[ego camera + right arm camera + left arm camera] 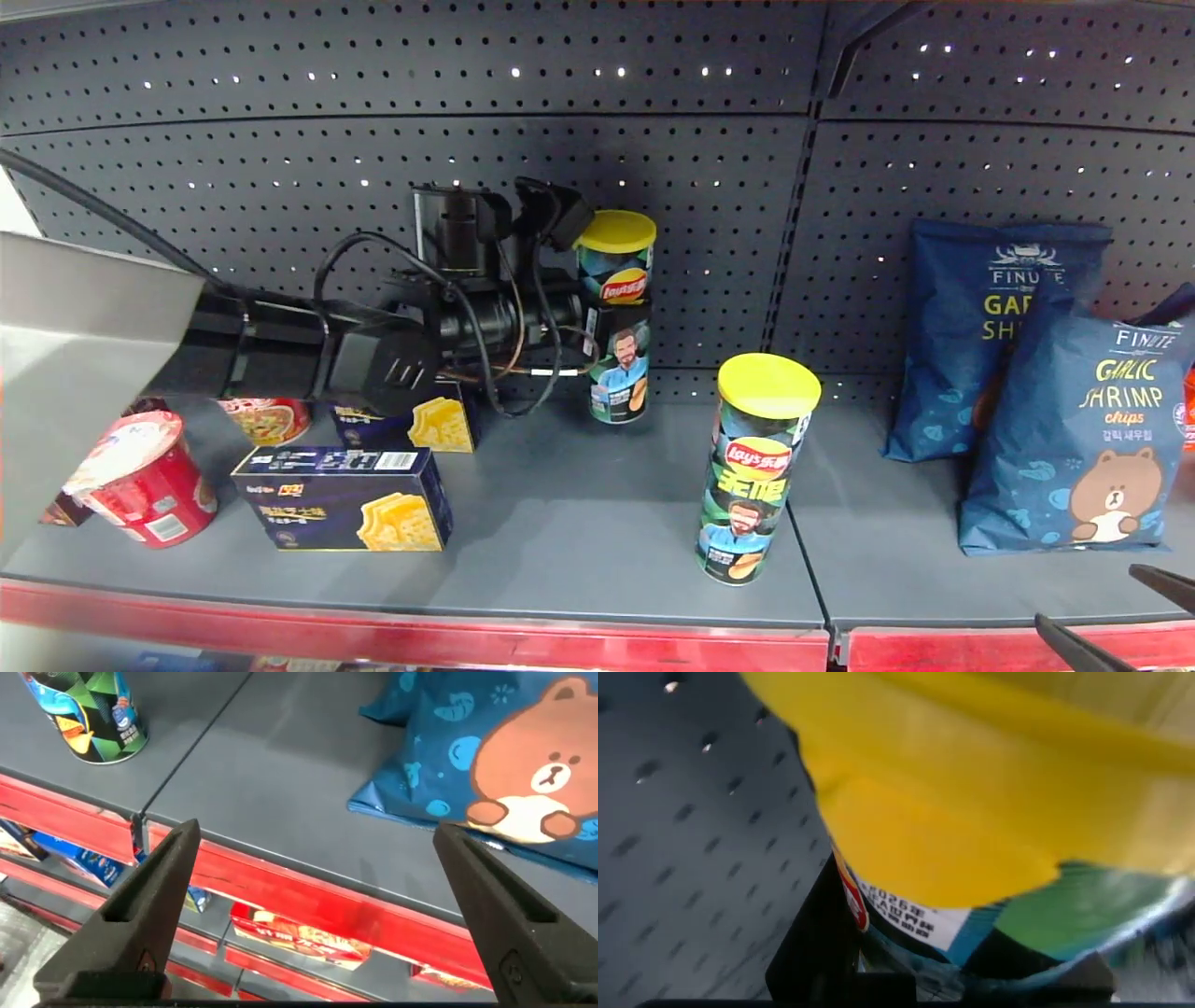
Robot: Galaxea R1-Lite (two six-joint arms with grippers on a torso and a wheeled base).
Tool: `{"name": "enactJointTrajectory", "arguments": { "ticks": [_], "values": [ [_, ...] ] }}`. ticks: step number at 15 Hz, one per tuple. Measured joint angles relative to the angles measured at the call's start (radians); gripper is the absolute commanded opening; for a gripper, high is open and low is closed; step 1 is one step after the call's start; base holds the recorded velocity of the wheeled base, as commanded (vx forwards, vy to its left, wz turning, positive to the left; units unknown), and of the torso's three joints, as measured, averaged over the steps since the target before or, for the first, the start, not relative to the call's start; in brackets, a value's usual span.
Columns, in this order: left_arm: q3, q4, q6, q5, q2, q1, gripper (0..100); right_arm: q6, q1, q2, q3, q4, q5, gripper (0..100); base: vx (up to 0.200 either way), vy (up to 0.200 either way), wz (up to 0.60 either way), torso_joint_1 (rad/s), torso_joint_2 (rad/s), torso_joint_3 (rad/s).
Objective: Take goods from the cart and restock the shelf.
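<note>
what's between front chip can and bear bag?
Only bare shelf with a panel seam separates the front chip can and the bear bag; head and right wrist views show it.

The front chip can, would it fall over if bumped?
Probably: the front can is tall and narrow on a small base, so a push near its yellow lid would likely tip it. Lying down, its round body would probably roll along the flat shelf. It looks stiff, not squashy.
</note>
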Motion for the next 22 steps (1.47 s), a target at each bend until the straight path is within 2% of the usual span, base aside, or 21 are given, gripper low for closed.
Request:
{"name": "enactJointTrajectory", "arguments": {
  "ticks": [2, 12, 22],
  "values": [
    [-0.068, 0.009, -0.014, 0.0, 0.056, -0.014, 0, 0.0, 0.0, 0.007, -0.008, 0.0, 0.0, 100, 0.0, 0.0, 0.0, 0.0, 0.0, 0.0],
    [-0.234, 0.001, -0.013, -0.003, 0.244, -0.08, 0, -0.001, -0.014, 0.031, -0.039, -0.014, 0.02, 100, 0.0, 0.0, 0.0, 0.0, 0.0, 0.0],
    [-0.251, -0.006, -0.014, -0.001, 0.285, -0.111, 0, -0.001, -0.016, 0.031, -0.041, -0.015, 0.02, 100, 0.0, 0.0, 0.0, 0.0, 0.0, 0.0]
  ]
}}
